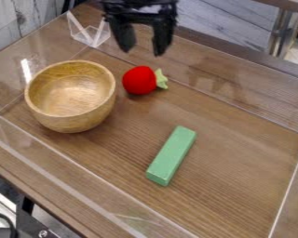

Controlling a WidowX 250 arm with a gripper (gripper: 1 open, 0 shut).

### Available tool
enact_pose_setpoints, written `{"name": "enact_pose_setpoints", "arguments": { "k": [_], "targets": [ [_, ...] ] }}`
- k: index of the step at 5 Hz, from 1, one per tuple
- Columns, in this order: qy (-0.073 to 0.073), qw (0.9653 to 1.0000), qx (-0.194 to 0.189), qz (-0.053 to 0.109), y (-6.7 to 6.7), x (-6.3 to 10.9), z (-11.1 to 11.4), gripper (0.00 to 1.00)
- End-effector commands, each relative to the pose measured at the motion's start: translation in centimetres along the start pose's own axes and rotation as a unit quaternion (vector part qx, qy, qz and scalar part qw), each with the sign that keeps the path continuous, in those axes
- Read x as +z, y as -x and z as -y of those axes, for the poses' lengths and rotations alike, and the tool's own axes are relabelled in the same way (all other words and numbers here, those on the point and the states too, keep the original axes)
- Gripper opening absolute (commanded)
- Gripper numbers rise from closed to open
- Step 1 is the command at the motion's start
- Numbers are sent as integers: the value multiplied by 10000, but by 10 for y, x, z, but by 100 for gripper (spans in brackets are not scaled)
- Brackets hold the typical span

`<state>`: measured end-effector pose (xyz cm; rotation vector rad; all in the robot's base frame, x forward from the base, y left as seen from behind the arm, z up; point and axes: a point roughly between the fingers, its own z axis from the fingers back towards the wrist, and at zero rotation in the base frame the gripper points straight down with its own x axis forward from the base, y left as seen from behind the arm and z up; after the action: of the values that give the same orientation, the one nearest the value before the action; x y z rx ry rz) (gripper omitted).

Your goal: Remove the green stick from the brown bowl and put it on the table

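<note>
The arm above the end effector (141,37) is cut off by the top edge, and only its two dark fingers show, spread wide and holding nothing, hanging over the far side of the bench (238,102) behind the red strawberry toy (142,80). The green stick (171,155) lies flat on the bench toward the near right, well apart from the empty brown bowl (72,95) at left. Low clear walls (64,191) rim the bench, with open wood between stick and bowl.

The gripper (141,37) hangs from the top edge of the view, pointing steeply down, its two dark fingers (123,38) spread wide apart, holding nothing
</note>
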<state>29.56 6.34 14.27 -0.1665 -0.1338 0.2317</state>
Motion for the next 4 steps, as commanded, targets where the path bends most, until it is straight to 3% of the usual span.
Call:
{"name": "enact_pose_setpoints", "arguments": {
  "k": [1, 3, 4],
  "targets": [
    [-86, 9980, 426, 451, 3, 14, -7, 100],
    [-171, 9951, 710, 665, -3, 9, -10, 100],
    [-174, 9955, 618, 692, -13, -7, -9, 100]
  ]
}}
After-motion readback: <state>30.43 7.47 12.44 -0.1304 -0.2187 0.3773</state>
